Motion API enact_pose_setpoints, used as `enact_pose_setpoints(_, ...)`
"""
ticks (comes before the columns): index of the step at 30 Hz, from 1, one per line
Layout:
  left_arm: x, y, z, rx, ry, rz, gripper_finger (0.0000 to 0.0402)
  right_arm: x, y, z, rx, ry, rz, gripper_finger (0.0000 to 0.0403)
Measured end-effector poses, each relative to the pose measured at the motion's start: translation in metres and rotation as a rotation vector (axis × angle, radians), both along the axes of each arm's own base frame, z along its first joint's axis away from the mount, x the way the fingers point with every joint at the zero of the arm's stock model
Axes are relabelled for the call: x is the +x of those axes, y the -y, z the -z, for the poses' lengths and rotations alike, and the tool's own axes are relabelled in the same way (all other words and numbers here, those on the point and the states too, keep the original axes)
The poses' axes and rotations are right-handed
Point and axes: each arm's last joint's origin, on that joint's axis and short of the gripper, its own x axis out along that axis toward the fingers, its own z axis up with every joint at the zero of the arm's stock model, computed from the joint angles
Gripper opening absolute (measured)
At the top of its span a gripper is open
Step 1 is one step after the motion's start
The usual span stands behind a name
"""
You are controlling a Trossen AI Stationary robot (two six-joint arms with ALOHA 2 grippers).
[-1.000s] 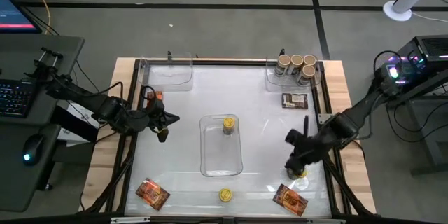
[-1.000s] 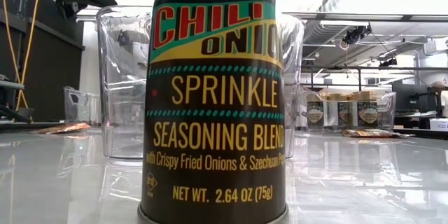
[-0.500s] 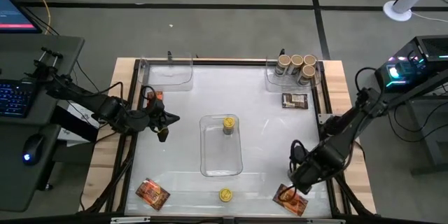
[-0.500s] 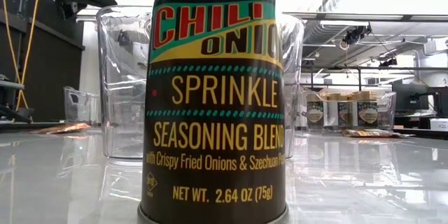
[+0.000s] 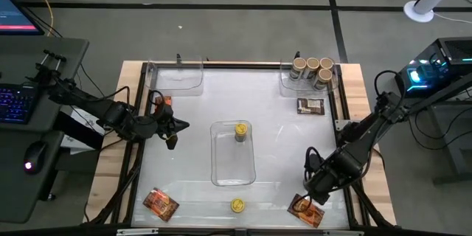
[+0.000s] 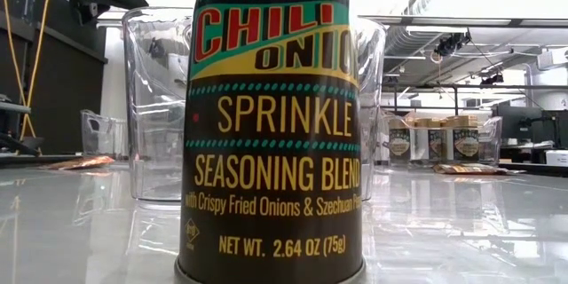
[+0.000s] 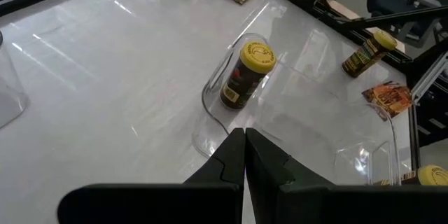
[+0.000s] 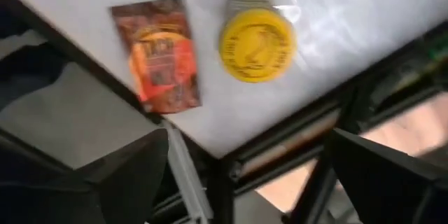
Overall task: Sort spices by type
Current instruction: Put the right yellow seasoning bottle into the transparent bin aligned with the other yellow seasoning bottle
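Since a second ago the right arm has moved a little rightward and down over the near right part of the table, and its gripper (image 5: 310,199) now hangs with jaws spread wide and empty, over an orange-red foil packet (image 5: 304,211) and a yellow-lidded jar (image 8: 256,45) standing just beside it; the wrist view shows both below the parted fingers (image 8: 122,175), neither one touched. Nothing else has shifted.

Going left to right across the white table (image 5: 280,140): the left gripper (image 5: 171,129) hovers over the left side, jaws pressed together and holding nothing. Just behind it a second orange-red packet (image 5: 163,102) lies near the left rail, and an empty clear tray (image 5: 177,79) sits in the far left corner. Another foil packet (image 5: 160,203) lies at the near left corner.

In the middle, a long clear tray (image 5: 232,162) holds one yellow-lidded jar (image 5: 240,130) upright at its far end. A further yellow-lidded jar (image 5: 237,205), labelled chili onion seasoning blend, stands alone at the near edge, apart from that tray, and fills the low view (image 6: 271,124).

On the right, the far corner tray (image 5: 286,81) holds four beige-lidded jars (image 5: 313,70) packed together. A dark packet (image 5: 310,106) lies flat just in front of that tray.
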Motion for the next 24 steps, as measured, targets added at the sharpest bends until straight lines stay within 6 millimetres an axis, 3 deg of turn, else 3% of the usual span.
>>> enact_pose_setpoints(3, 0.0, 0.0, 0.0, -0.002, 0.001, -0.001, 0.0, 0.003, -0.002, 0.009, -0.014, 0.035, 0.02, 0.0389)
enact_pose_setpoints(10, 0.0, 0.0, 0.0, -0.004, 0.003, -0.001, 0.0, 0.001, 0.007, 0.053, -0.084, -0.023, 0.076, 0.0389)
enact_pose_setpoints(24, 0.0, 0.0, -0.001, -0.023, 0.015, -0.017, 0.0, 0.008, 0.01, 0.084, -0.041, 0.05, 0.068, 0.0387)
